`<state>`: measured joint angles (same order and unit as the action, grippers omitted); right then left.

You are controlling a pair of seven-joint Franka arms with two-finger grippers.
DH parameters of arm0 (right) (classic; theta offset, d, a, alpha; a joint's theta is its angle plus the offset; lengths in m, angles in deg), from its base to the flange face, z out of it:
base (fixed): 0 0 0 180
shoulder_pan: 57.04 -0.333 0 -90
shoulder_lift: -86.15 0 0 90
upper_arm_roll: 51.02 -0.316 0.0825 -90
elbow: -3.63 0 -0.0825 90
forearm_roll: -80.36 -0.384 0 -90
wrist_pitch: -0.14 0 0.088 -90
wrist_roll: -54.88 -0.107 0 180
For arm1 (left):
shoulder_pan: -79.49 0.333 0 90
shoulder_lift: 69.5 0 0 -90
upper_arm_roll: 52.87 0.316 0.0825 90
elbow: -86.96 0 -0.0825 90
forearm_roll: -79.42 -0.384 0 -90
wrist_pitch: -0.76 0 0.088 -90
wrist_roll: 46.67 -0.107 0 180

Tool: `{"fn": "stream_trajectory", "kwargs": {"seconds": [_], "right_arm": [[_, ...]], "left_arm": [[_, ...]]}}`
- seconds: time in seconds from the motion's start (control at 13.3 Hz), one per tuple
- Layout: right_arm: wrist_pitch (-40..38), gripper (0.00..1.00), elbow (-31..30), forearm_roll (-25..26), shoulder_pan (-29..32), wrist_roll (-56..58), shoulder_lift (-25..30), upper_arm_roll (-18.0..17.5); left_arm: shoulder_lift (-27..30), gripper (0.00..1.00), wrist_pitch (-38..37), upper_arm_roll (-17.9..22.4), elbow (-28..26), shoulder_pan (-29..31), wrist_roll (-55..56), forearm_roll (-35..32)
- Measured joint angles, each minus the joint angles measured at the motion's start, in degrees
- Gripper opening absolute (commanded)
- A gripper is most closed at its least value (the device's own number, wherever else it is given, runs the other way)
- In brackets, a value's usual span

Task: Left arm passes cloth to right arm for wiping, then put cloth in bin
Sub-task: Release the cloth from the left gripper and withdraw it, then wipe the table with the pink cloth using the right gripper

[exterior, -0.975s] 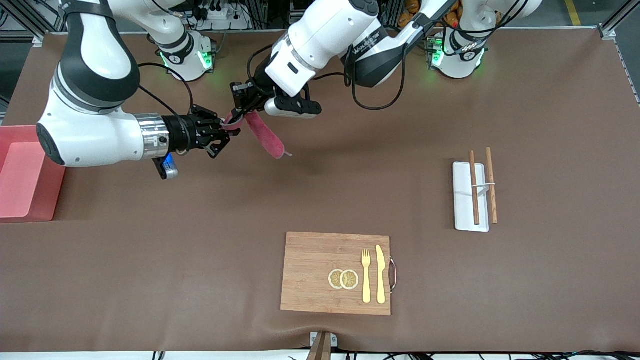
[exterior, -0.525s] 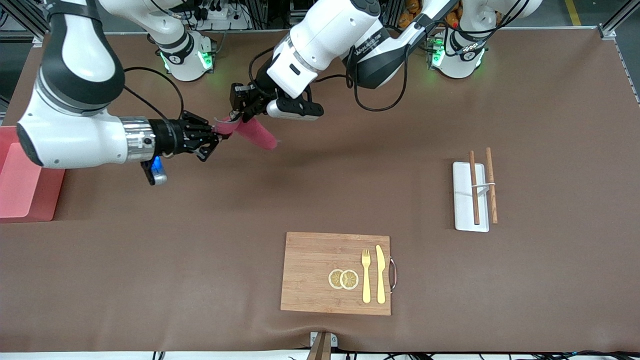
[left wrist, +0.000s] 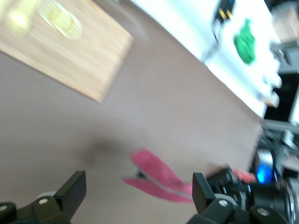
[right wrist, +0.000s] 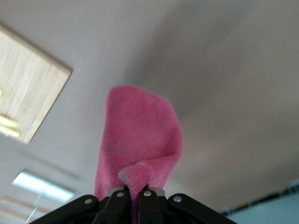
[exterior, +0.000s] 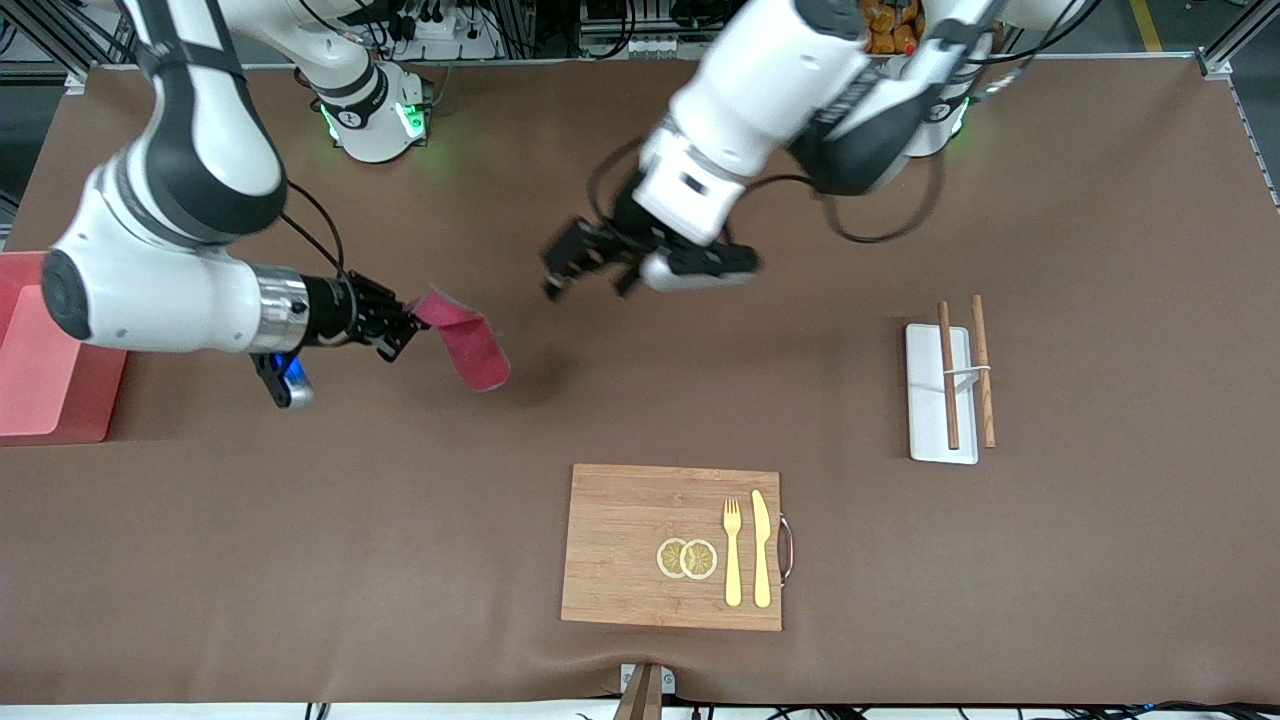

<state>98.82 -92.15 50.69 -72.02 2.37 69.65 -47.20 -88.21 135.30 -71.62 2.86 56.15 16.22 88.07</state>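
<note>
The pink-red cloth hangs from my right gripper, which is shut on one corner and holds it above the table toward the right arm's end. In the right wrist view the cloth rises folded from the shut fingertips. My left gripper is open and empty, in the air over the table's middle, apart from the cloth. The left wrist view shows its two wide-apart fingers with the cloth and the right gripper farther off. The pink-red bin stands at the table's edge beside the right arm.
A wooden cutting board with lemon slices, a gold fork and a gold knife lies near the front camera. A white tray with brown chopsticks lies toward the left arm's end.
My left gripper let go of the cloth, opened and moved away toward the left arm's end. My right gripper kept the cloth and carried it nearer to the front camera.
</note>
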Motion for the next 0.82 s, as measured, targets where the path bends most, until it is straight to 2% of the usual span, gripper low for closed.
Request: {"fn": "stream_trajectory", "kwargs": {"seconds": [0.3, 0.38, 0.67, 0.82], "right_arm": [[4.7, 0.0, -0.4, 11.5, 0.7, 5.4, -5.1, 0.3], [6.4, 0.0, -1.4, 12.8, 2.0, 8.9, -6.0, 0.6], [8.0, 0.0, -3.8, 17.7, 12.0, 28.8, -6.9, 1.1], [7.7, 0.0, -3.7, 22.7, 18.4, 40.7, -6.8, 1.3]], "left_arm": [[2.9, 1.0, -9.9, 0.3, -0.2, 12.6, -9.1, -1.3], [3.3, 1.0, -12.8, 0.3, -0.3, 16.1, -13.5, -1.3], [5.9, 1.0, -22.8, 0.4, -0.3, 27.2, -30.6, -1.3], [7.6, 1.0, -28.2, 3.7, -0.4, 27.1, -37.7, -1.3]]}}
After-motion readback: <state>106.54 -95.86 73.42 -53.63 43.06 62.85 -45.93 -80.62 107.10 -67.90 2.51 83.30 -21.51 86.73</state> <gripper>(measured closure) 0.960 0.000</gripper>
